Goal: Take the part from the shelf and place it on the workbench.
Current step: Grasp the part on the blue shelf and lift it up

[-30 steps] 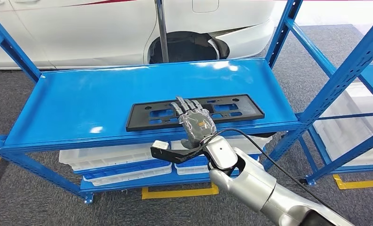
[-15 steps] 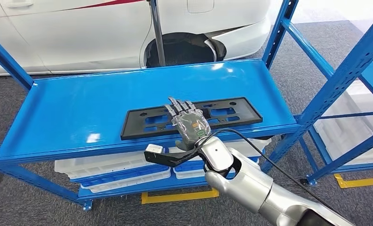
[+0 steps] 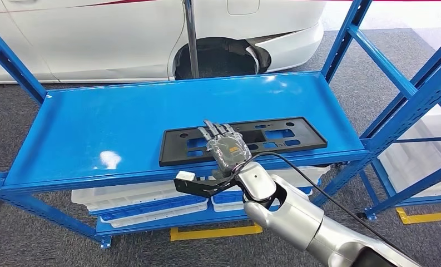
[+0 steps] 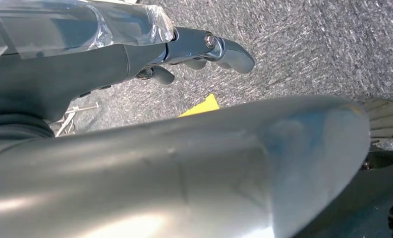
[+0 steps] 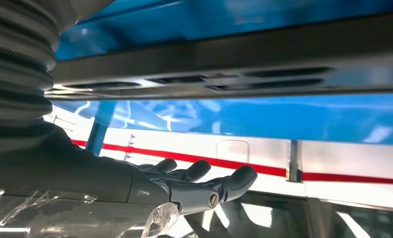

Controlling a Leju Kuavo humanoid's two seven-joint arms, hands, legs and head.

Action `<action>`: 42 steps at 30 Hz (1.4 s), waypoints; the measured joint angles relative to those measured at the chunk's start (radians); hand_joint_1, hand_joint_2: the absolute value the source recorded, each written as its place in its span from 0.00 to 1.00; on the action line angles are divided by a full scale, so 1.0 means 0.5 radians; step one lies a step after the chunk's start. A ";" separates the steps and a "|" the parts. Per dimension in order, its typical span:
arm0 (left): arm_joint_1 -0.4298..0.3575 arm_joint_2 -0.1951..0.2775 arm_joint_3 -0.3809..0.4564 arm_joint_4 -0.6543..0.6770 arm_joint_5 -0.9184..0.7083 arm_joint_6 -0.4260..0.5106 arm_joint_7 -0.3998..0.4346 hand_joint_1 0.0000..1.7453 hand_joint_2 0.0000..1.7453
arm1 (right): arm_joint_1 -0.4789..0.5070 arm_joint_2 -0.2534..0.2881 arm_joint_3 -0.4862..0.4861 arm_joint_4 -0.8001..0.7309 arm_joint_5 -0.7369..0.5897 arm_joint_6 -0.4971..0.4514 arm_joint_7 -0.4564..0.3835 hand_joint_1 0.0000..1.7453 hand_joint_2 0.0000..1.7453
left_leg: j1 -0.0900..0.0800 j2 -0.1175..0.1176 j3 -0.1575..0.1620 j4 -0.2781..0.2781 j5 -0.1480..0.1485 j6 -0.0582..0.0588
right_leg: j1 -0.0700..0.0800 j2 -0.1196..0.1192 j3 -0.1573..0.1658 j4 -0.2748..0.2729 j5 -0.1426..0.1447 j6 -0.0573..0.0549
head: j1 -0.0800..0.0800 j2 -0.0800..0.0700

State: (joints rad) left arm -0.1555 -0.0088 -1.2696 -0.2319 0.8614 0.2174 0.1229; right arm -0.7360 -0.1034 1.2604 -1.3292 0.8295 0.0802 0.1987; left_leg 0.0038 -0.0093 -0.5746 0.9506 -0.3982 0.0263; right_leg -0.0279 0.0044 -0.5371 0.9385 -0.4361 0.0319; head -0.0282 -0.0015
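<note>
The right hand [image 3: 227, 149] hovers flat, fingers spread and holding nothing, over the near edge of the black part [image 3: 243, 139]; contact is hard to judge. The part lies on the blue shelf [image 3: 95, 122], long axis running left to right across the hand's reach. The left hand [image 4: 184, 47] hangs low, apparently empty.

Bright even light; glare patches on shelf [image 3: 109, 159]; wrist views blurred
</note>
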 joint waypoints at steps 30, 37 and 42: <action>0.010 0.000 0.000 0.000 -0.001 0.000 -0.003 0.00 0.00 | -0.056 -0.188 -0.147 0.165 -0.121 0.004 0.196 0.00 1.00 | 0.022 0.001 0.002 -0.002 0.007 -0.010 | 0.024 0.001 0.001 -0.001 0.002 0.040 | 0.000 0.000; 0.009 0.000 0.000 0.000 -0.001 0.000 -0.003 0.00 0.00 | -0.054 -0.189 -0.150 0.162 -0.107 -0.053 0.165 0.00 1.00 | 0.022 0.001 0.002 -0.002 0.007 -0.010 | 0.024 0.000 0.001 -0.001 0.002 0.040 | 0.000 0.000; 0.008 0.000 0.000 0.000 -0.004 0.000 -0.003 0.00 0.00 | -0.042 -0.185 -0.150 0.146 -0.085 -0.084 0.147 0.00 1.00 | 0.022 0.001 0.002 -0.002 0.007 -0.010 | 0.024 0.001 0.001 -0.001 0.002 0.040 | 0.000 0.000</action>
State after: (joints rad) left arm -0.1513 -0.0088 -1.2696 -0.2319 0.8596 0.2174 0.1213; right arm -0.7570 -0.1960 1.1856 -1.2563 0.7871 0.0383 0.2723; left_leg 0.0150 -0.0087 -0.5736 0.9494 -0.3947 0.0213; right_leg -0.0157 0.0047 -0.5368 0.9381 -0.4351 0.0521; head -0.0282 -0.0015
